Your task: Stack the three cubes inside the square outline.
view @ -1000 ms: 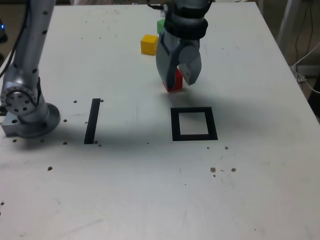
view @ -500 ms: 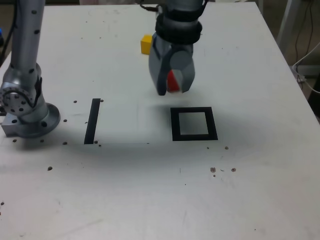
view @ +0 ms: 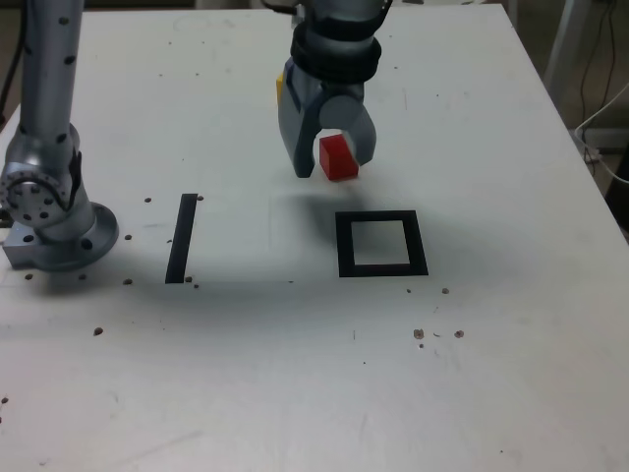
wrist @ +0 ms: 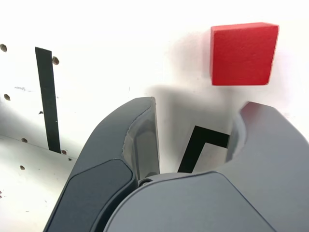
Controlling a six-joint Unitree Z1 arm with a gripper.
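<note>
The red cube (view: 339, 157) rests on the white table just beyond the black square outline (view: 381, 244). My gripper (view: 332, 163) hangs open above the table just short of it, touching nothing. In the wrist view the red cube (wrist: 244, 54) lies past the fingertips of the open gripper (wrist: 200, 108), and one corner of the square outline (wrist: 199, 145) shows between the fingers. Only a sliver of the yellow cube (view: 279, 88) peeks out behind the gripper. The green cube is hidden.
A straight black tape strip (view: 182, 238) lies toward the exterior view's left, also visible as the strip (wrist: 47, 99) in the wrist view. The arm's grey base (view: 54, 221) stands at the left edge. Small dark specks (view: 437, 334) dot the table (view: 295, 374).
The gripper has drifted toward the exterior view's left and farther back, with its jaws spread wider. The red cube stayed put and now shows more fully; the yellow cube became mostly covered.
</note>
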